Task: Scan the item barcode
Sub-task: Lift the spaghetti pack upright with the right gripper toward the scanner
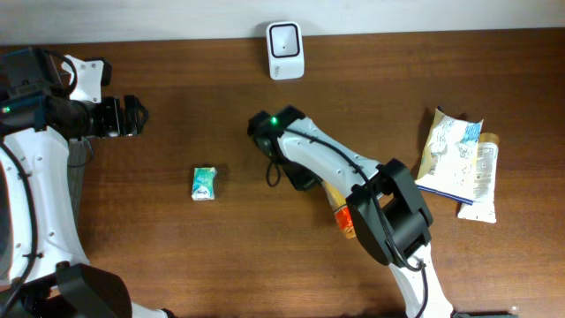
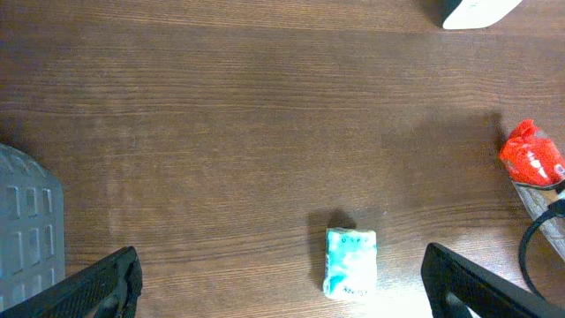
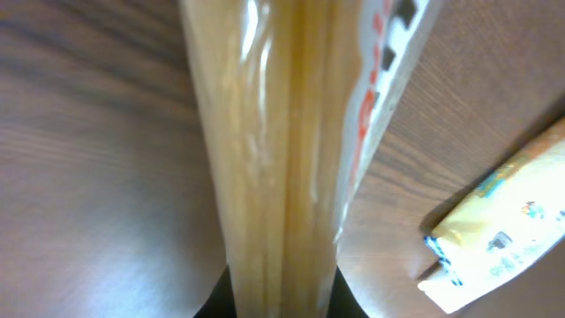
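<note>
A long clear packet of spaghetti (image 3: pixel 274 132) with a red-printed label runs up the middle of the right wrist view. My right gripper (image 3: pixel 281 300) is shut on its near end, dark fingers (image 3: pixel 214 306) showing at either side. From overhead the packet's orange end (image 1: pixel 344 218) pokes out under the right arm, and the right gripper (image 1: pixel 298 175) is mid-table. The white barcode scanner (image 1: pixel 285 50) stands at the far edge, its corner (image 2: pixel 477 9) also showing in the left wrist view. My left gripper (image 1: pixel 132 117) is open at the far left, nothing between its fingers (image 2: pixel 106 284).
A small teal packet (image 1: pixel 204 183) lies left of centre and appears between the left fingers (image 2: pixel 350 262) lower in that view. Two snack bags (image 1: pixel 457 159) lie at the right, with a yellow one (image 3: pixel 503 221) visible beside the spaghetti. A grey basket (image 2: pixel 26 221) sits at the left.
</note>
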Robot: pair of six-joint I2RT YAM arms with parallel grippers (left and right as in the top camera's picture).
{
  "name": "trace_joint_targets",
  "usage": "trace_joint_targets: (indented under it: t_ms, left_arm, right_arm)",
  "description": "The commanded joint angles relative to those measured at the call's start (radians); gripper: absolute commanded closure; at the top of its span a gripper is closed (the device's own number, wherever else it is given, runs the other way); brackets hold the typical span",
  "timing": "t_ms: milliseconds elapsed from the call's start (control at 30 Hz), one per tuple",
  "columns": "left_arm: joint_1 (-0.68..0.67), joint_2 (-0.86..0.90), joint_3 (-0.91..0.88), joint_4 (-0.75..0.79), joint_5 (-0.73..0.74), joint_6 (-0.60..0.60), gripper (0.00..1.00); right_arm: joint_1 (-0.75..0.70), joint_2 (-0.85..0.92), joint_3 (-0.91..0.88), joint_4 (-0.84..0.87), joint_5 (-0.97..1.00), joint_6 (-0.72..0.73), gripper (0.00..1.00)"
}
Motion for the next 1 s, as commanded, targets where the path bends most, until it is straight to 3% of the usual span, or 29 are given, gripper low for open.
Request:
trace_joint_targets:
  t_ms: [0, 33, 167, 267, 433, 500, 667, 800, 967]
  left_arm:
    - [0.001, -0.004, 0.006, -0.001, 0.011, 0.019, 0.01]
    - [0.001, -0.004, 0.006, -0.001, 0.011, 0.019, 0.01]
    - [0.001, -0.004, 0.006, -0.001, 0.011, 0.019, 0.01]
    - [0.001, -0.004, 0.006, -0.001, 0.011, 0.019, 0.01]
    - [0.001, -0.004, 0.006, -0.001, 0.011, 0.019, 0.01]
    - [0.001, -0.004, 0.006, -0.001, 0.011, 0.019, 0.01]
    - [0.001, -0.004, 0.006, -0.001, 0.011, 0.019, 0.01]
    - [0.001, -0.004, 0.006, -0.001, 0.011, 0.019, 0.01]
    - [0.001, -0.004, 0.006, -0.001, 0.011, 0.019, 0.01]
  right_arm:
    - [-0.042, -0.026, 0.199, -0.097, -0.224, -0.064, 0.96]
    - [-0.062, -0.026, 0.246, -0.119, -0.317, -0.099, 0.96]
    - [-0.256, -0.027, 0.375, -0.157, -1.217, -0.476, 0.96]
    - [-0.386, -0.027, 0.375, -0.204, -1.594, -0.629, 0.96]
    - [-0.453, -0.027, 0.375, -0.226, -1.788, -0.631, 0.96]
    - [-0.454, -0.027, 0.375, -0.219, -1.794, -0.633, 0.96]
    - [-0.416, -0.021, 0.273, -0.119, -1.559, -0.617, 0.96]
    - [-0.411, -0.021, 0.061, 0.151, -1.326, -0.369, 0.96]
    - [-0.412, -0.021, -0.034, 0.24, -0.978, -0.251, 0.95]
